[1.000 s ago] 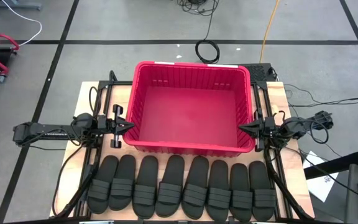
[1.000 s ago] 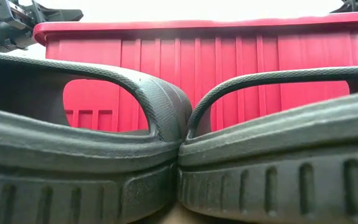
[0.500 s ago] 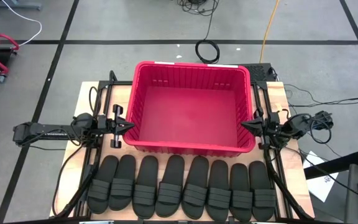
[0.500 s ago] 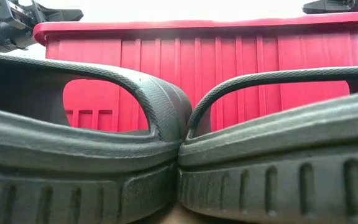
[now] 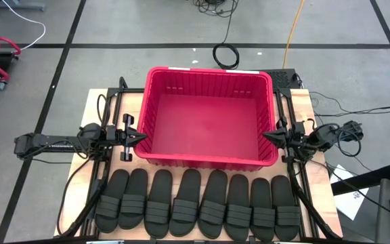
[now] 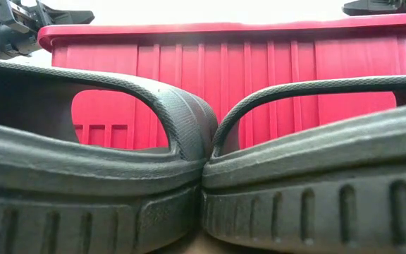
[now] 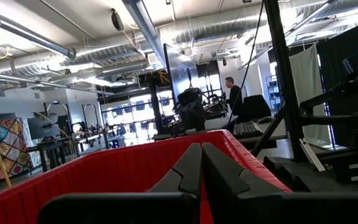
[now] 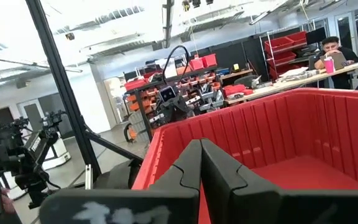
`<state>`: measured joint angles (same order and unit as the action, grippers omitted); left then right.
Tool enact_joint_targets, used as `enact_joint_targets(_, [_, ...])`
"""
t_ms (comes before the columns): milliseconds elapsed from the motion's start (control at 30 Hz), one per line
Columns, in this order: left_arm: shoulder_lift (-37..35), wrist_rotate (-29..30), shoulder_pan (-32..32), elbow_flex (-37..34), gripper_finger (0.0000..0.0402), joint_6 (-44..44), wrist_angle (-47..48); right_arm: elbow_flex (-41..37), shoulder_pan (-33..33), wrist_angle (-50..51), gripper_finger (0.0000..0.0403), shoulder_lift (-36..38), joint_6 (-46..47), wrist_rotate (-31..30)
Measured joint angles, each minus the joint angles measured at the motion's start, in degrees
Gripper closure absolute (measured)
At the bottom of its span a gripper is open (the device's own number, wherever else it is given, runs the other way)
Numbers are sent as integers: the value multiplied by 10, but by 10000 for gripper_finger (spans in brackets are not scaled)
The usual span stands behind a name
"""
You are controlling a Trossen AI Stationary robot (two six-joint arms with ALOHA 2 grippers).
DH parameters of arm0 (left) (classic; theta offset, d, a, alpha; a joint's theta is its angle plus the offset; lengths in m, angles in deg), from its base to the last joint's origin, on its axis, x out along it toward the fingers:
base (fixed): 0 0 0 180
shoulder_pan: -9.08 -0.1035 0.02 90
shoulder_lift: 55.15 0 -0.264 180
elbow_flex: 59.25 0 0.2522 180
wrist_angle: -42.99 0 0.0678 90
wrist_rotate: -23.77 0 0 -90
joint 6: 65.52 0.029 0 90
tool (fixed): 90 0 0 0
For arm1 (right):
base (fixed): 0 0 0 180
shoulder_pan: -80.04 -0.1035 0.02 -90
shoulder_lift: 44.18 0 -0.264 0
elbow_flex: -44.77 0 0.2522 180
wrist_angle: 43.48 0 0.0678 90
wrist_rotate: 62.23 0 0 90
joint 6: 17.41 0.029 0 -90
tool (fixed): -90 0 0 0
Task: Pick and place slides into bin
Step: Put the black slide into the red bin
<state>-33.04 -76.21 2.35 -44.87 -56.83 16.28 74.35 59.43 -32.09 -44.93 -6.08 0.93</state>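
The red bin (image 5: 208, 70) stands in the middle of the table, and its inside shows nothing. Several black slides (image 5: 202, 207) lie side by side in a row along the table's near edge, soles flat on the table. Two of them (image 6: 83, 176) fill the low view in front of the bin's near wall (image 6: 259, 70). My left gripper (image 5: 143, 137) is shut beside the bin's left wall, at rim height. My right gripper (image 5: 263, 137) is shut beside the right wall. Both point toward the bin and touch nothing.
Black frame rails and cables run along the table's left (image 5: 107, 115) and right (image 5: 293, 115) sides beside the bin. A coiled cable (image 5: 225, 55) lies on the floor beyond the table. People (image 8: 328, 50) sit and stand far off in the room.
My right gripper has tipped up and rolled a little beside the bin's right rim, still shut. The slides, the bin and my left gripper have kept still.
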Motion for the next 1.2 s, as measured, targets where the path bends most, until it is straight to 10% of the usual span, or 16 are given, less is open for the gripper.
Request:
enact_joint_targets(300, [0,0,0,0,380,1,0,54,0,-108,384,-40,-72,27])
enact_joint_targets(600, [0,0,0,0,380,3,0,389,0,251,293,-256,-59,24])
enact_joint_targets(967, [0,0,0,0,380,16,0,750,0,683,238,-494,116,297])
enact_joint_targets(1200, [0,0,0,0,380,16,0,787,-2,805,240,-548,231,499])
